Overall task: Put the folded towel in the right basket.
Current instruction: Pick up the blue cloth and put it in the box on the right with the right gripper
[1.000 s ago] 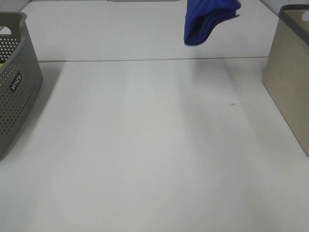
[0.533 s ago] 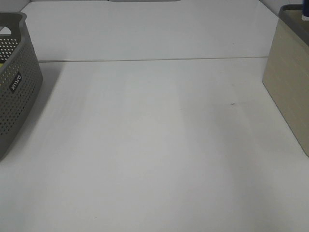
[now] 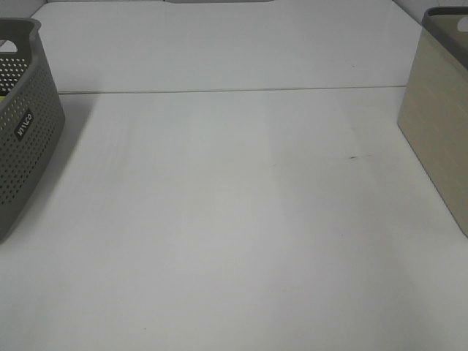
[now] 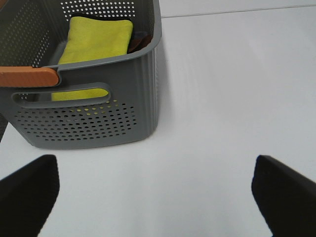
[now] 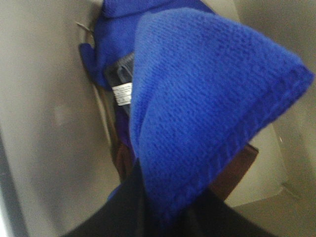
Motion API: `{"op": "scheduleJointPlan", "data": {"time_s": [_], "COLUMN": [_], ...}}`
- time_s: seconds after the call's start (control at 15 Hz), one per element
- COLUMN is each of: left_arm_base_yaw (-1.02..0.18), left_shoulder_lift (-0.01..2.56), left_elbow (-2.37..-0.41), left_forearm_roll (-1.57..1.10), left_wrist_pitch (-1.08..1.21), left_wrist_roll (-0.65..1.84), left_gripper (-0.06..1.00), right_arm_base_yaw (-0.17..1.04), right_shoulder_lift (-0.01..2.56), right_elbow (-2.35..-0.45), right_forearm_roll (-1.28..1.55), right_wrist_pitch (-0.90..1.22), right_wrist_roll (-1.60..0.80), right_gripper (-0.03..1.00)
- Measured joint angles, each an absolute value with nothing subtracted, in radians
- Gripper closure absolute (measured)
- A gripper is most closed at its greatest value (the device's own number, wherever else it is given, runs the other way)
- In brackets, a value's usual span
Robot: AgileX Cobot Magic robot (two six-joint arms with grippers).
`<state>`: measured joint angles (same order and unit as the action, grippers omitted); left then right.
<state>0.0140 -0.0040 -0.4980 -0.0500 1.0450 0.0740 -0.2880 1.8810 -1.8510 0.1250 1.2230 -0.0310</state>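
The folded blue towel (image 5: 197, 98) fills the right wrist view. My right gripper (image 5: 165, 210) is shut on its lower edge and holds it inside the beige right basket (image 5: 44, 123), whose walls surround it. More blue cloth (image 5: 118, 34) and a white label lie lower in that basket. In the exterior high view the right basket (image 3: 439, 124) stands at the right edge; the towel and both grippers are out of that view. My left gripper (image 4: 154, 165) is open and empty above the table.
A grey perforated basket (image 3: 22, 131) stands at the left edge of the white table (image 3: 234, 219). In the left wrist view this basket (image 4: 98, 113) holds a folded yellow towel (image 4: 96, 44) and has an orange handle (image 4: 27, 76).
One second ago the blue towel hung at the top of the exterior high view; it has moved right and out of that view. The baskets have not moved.
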Motion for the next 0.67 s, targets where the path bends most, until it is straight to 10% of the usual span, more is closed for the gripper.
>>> {"op": "scheduleJointPlan", "data": {"time_s": [0.13, 0.33, 0.67], "left_arm_base_yaw": [0.014, 0.014, 0.014], "left_shoulder_lift": [-0.004, -0.004, -0.004], "left_elbow": [-0.498, -0.498, -0.498], "left_forearm_roll": [-0.050, -0.050, -0.050], "left_wrist_pitch": [1.045, 1.045, 1.045], "left_wrist_roll": [0.074, 0.074, 0.074], "left_gripper": [-0.04, -0.04, -0.04], "right_arm_base_yaw": [-0.288, -0.288, -0.288], "right_shoulder_lift": [1.910, 1.918, 1.888], "right_elbow": [-1.835, -1.835, -1.836], "right_forearm_roll": [0.070, 0.050, 0.057], "right_wrist_pitch": [1.221, 1.221, 1.222], "right_wrist_roll": [0.006, 0.031, 0.037], "right_gripper": [0.79, 0.13, 0.00]}}
